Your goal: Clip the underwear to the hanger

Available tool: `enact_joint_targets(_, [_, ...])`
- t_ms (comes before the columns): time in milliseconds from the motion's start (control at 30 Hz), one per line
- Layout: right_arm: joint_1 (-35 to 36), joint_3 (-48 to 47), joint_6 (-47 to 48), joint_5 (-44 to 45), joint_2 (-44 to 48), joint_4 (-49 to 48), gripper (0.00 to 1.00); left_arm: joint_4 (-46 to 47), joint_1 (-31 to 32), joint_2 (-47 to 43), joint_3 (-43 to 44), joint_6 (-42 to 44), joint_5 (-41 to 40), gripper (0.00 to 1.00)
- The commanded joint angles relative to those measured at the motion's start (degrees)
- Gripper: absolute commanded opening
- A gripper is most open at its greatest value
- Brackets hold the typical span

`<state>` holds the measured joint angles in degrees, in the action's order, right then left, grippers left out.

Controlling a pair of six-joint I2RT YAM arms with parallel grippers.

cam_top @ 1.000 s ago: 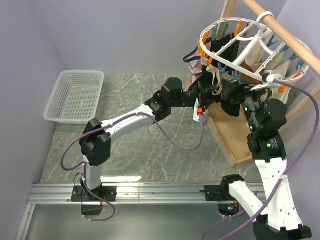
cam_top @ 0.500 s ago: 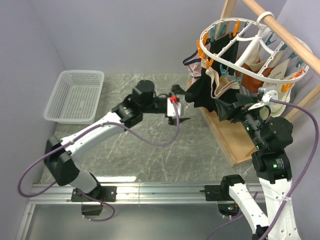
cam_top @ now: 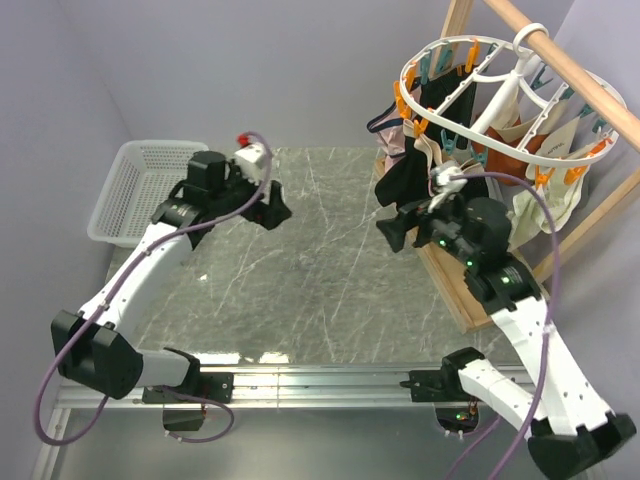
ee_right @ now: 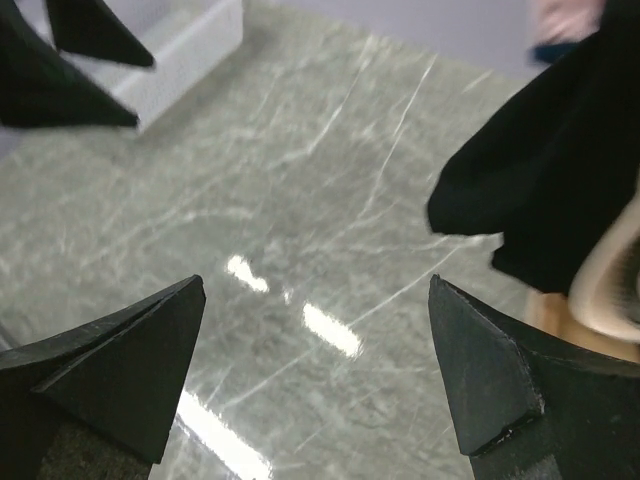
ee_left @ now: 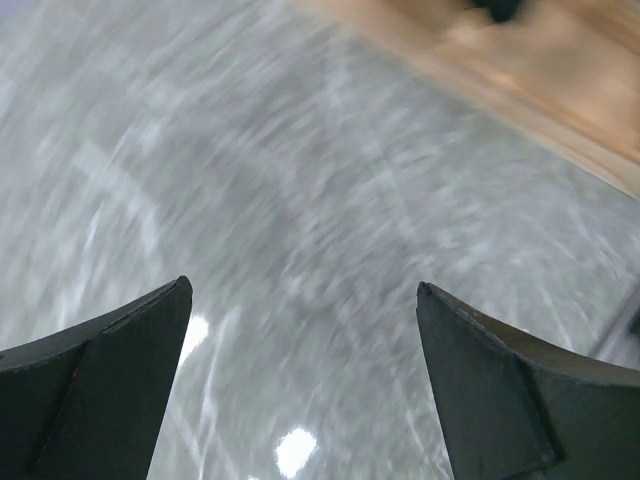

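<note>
The black boxer briefs with a tan waistband (cam_top: 404, 183) hang from the left side of the round white plastic drying hanger with orange and teal clips (cam_top: 497, 97), draping down above the far right of the grey marbled table (cam_top: 320, 285).

The right gripper (cam_top: 393, 228) hovers just below the briefs, which sit at its 1 o'clock. Its jaws are spread wide with nothing between them. In the right wrist view the gripper (ee_right: 315, 375) frames bare table, with the black fabric (ee_right: 540, 190) at 2 o'clock, clear of both fingers.

The left gripper (cam_top: 276, 211) is well apart, with the briefs at its 3 o'clock. It is near the white mesh basket (cam_top: 140, 195), and its jaws (ee_left: 305, 385) are equally wide and empty.
</note>
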<state>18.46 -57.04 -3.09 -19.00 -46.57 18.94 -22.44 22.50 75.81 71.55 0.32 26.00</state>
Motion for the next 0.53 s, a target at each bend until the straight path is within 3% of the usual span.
enact_joint_targets(0, [4.39, 1.31, 2.21, 3.53, -2.82, -4.08, 1.00, -4.63, -3.95, -4.00, -2.55, -8.49, -6.03, 0.99])
enact_joint_targets(200, [6.68, 7.11, -0.15, 4.68, -3.62, -8.39, 1.00, -3.22, -8.96, -8.84, -8.79, -7.70, -11.13, 0.99])
enact_joint_targets(500, [6.94, 9.84, 0.63, 6.69, 0.95, -7.60, 1.00, -2.17, -9.85, -10.86, -9.33, -8.23, -13.17, 0.99])
